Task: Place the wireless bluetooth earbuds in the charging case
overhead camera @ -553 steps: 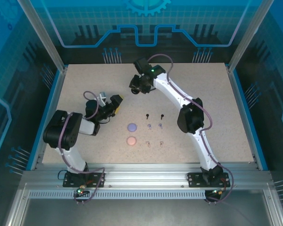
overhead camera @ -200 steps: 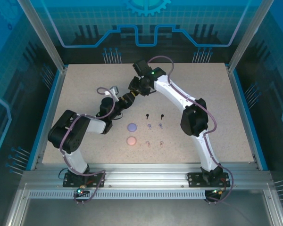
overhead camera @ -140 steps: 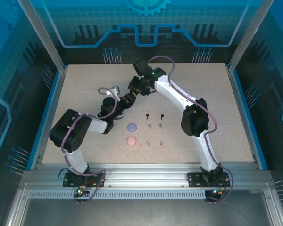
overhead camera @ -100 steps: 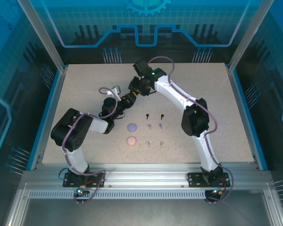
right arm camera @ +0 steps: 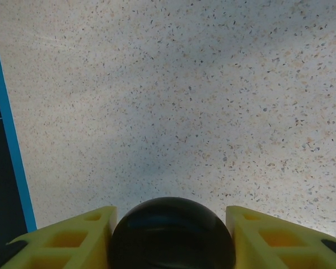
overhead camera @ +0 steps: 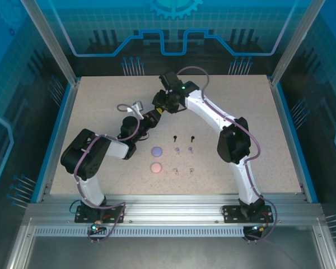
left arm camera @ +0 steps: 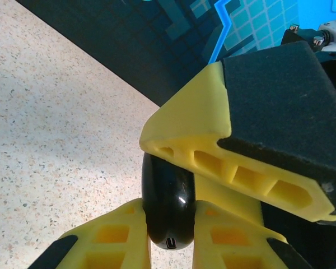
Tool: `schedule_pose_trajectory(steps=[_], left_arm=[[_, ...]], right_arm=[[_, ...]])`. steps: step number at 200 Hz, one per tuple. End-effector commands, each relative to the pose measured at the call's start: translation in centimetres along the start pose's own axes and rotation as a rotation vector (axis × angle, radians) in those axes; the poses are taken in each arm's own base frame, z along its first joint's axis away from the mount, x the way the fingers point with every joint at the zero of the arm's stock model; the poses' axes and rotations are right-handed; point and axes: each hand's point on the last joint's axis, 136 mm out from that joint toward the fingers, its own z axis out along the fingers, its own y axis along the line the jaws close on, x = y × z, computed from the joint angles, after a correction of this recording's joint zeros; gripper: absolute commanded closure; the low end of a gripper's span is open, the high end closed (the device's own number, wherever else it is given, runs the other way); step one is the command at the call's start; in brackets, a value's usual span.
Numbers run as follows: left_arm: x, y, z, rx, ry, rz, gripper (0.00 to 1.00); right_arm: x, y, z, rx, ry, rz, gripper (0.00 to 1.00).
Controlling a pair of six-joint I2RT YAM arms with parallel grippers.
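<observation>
Our left gripper (left arm camera: 169, 227) has just clamped down. A second ago its jaws stood almost fully open around the black charging case (left arm camera: 168, 190). Now its yellow fingers (left arm camera: 115, 238) press on both flat faces of the case, which stands on edge between them with its small port towards the wrist camera. Our right gripper (right arm camera: 171, 227) has the same black dome sitting between its own fingers (right arm camera: 73, 235). It seems to have begun loosening, but we cannot tell whether it is gripping the case or has already let go. From above, the two grippers meet nose to nose over the back-left part of the table (overhead camera: 101, 95). The left arm has reached in from its earlier spot farther left, and the case sits between the grippers, seemingly clear of the surface. We read this as a handover almost complete: the left now owns the case, so the right can back off and turn to the lid, which looks closed, or to the buds. The black earbuds (overhead camera: 173, 138) lie on the table just in front of the meeting point. The lavender pair (overhead camera: 178, 149) and the beige pair (overhead camera: 176, 171) lie nearer us, with the lavender case (overhead camera: 156, 151) and the pink case (overhead camera: 155, 167) to their left. No bud is in any case yet.
</observation>
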Motion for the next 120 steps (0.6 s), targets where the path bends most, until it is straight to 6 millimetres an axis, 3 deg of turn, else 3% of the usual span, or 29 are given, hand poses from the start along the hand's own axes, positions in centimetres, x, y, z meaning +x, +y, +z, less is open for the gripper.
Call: schedule_pose_trajectory(steps=[1,29,69,120], left_arm=[[-0.1,-0.4,0.1,0.001,-0.005,0.017,0.97],[-0.1,-1.3,-0.2,0.025,0.011,0.020,1.00],[0.3,-4.7,-0.5,0.141,0.120,0.053,1.00],[0.1,-8.7,-1.2,0.275,0.267,0.109,1.00]], right_arm=[[0.1,3.0,-3.5,-0.102,-0.014,0.000,0.41],[-1.5,2.9,-5.3,-0.112,-0.066,0.008,0.26],[-3.9,1.5,-8.9,-0.164,-0.147,-0.064,0.22],[-4.7,-0.4,-11.6,-0.372,-0.181,-0.317,0.22]])
